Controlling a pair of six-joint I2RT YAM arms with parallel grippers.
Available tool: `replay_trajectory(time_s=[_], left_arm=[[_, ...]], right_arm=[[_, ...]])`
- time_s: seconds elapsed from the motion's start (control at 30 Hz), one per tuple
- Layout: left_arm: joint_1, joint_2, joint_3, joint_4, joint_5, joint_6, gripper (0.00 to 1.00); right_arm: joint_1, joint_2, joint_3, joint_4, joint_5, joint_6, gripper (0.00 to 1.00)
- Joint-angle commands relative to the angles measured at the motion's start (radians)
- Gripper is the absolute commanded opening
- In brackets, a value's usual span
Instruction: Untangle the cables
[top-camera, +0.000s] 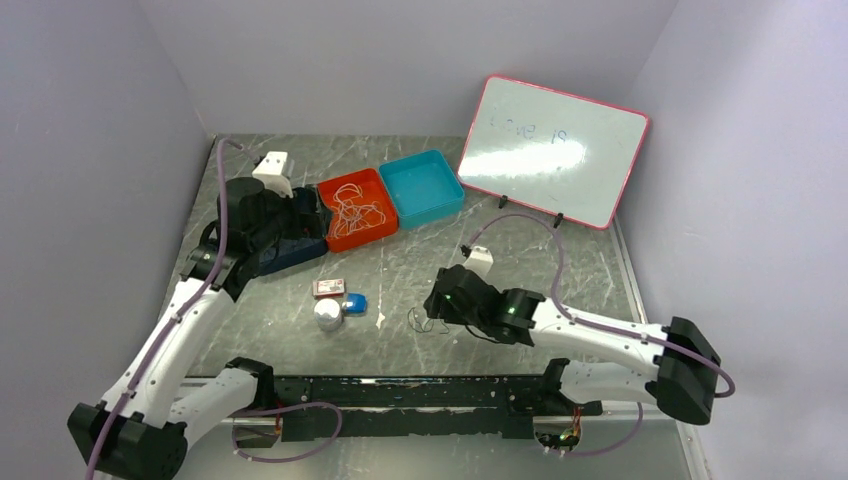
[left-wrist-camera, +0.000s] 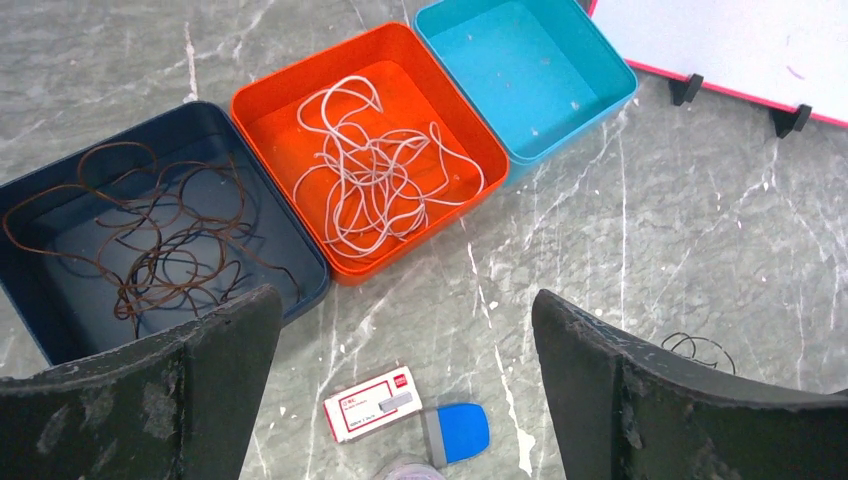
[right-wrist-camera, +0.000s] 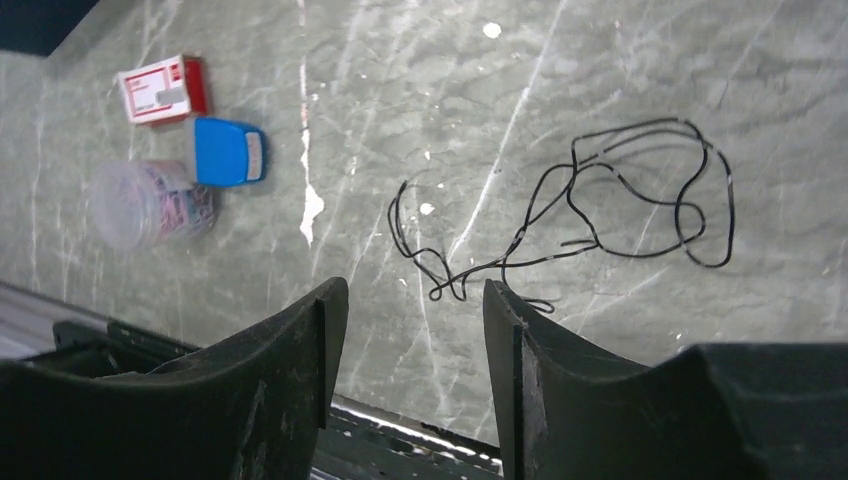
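The left gripper (left-wrist-camera: 405, 300) is spread as wide as it goes and holds nothing. It hangs above the table (left-wrist-camera: 600, 220) at the near edge of the dark blue tray (left-wrist-camera: 40, 300), with one finger over that tray's front corner and the other over bare tabletop.

The right gripper (right-wrist-camera: 412, 295) is partly spread, with a clear gap between its two fingers, and nothing is pinched. It sits low over the table. The near end of the black cable (right-wrist-camera: 600, 200) lies on the surface just in front of that gap, and a small kink of it reaches toward the right finger. I cannot tell whether the finger touches it.

The black cable rests flat on the table in a loose, wandering loop with a few crossings, well apart from the trays. The brown cable (left-wrist-camera: 150, 240) lies inside the dark blue tray as a messy heap of overlapping loops. The white cable (left-wrist-camera: 370, 180) fills the orange tray (left-wrist-camera: 260, 110) in a similar squiggly tangle. The teal tray (left-wrist-camera: 525, 70) stands just beside the orange one, so the three trays form a row.

Near the black cable are a small red and white box (right-wrist-camera: 160, 90), a small blue item (right-wrist-camera: 228, 152) and a clear tub of paper clips (right-wrist-camera: 150, 205), all close together. A pink-framed whiteboard (top-camera: 553, 150) stands propped at the back right.
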Motion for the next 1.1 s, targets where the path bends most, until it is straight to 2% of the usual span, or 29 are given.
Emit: replay_trajectory(time_s=[0.0,0.2,0.6,0.7,0.9,1.07], left_arm=[[-0.006,-0.049,-0.012,-0.014,-0.050,-0.015,0.99],[-0.006,-0.109,-0.023,-0.036,-0.051,-0.008,0.99],[-0.005,-0.154,-0.049,-0.083,-0.092,-0.025,0.99],[-0.006,-0.168,-0.056,-0.081,-0.087,-0.033,0.99],[-0.005,-0.192,-0.069,-0.065,-0.071,-0.038,0.99],[-0.006,-0.195,-0.069,-0.072,-0.066,-0.034,0.99]], right_arm=[[0.002,0.081,0.028,-0.008,0.046,0.223,0.56],[0.004,0.190,0.060,-0.077,0.088,0.344,0.56],[0.004,0.369,0.108,-0.081,0.115,0.375,0.54],[0.004,0.381,0.103,-0.075,0.121,0.376,0.46],[0.005,0.362,0.110,-0.095,0.156,0.348,0.24],[0.009,0.311,0.144,-0.147,0.216,0.279,0.17]])
